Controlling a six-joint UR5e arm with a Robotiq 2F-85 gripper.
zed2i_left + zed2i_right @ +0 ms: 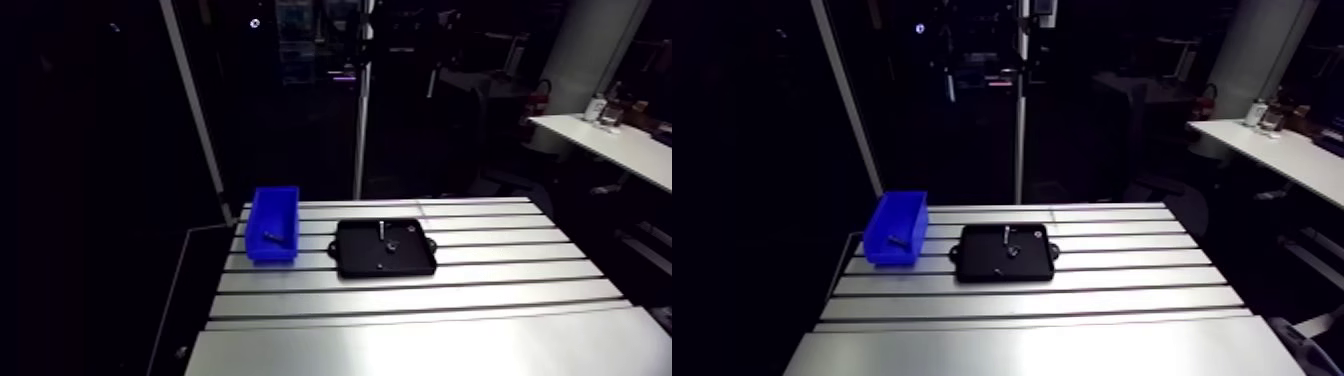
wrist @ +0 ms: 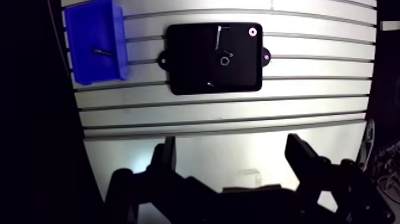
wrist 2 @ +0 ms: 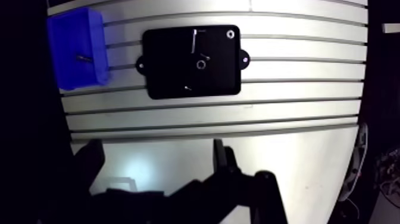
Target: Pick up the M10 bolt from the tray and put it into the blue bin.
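Note:
A black tray (image 2: pixel 190 71) lies on the slotted table, far ahead of my gripper (image 2: pixel 231 143) in the wrist view. On it are a long slim bolt (image 2: pixel 218 37), a small ring-shaped part (image 2: pixel 224 60) and a tiny screw (image 2: pixel 210 84). Beside the tray stands the blue bin (image 2: pixel 83 36), with a dark bolt-like piece (image 2: pixel 102 52) inside it. My gripper hangs high above the near part of the table, open, with nothing between its fingers (image 2: pixel 168 156). It does not show in the arm view, where the tray (image 1: pixel 386 262) and the bin (image 1: pixel 273 205) sit side by side.
The aluminium table (image 1: pixel 420 300) runs wide in front of the tray, with grooves across it. A slanted pole (image 1: pixel 195 110) and an upright post (image 1: pixel 361 120) rise behind the bin and the tray. A small pink-ringed part (image 2: pixel 253 32) lies in a tray corner.

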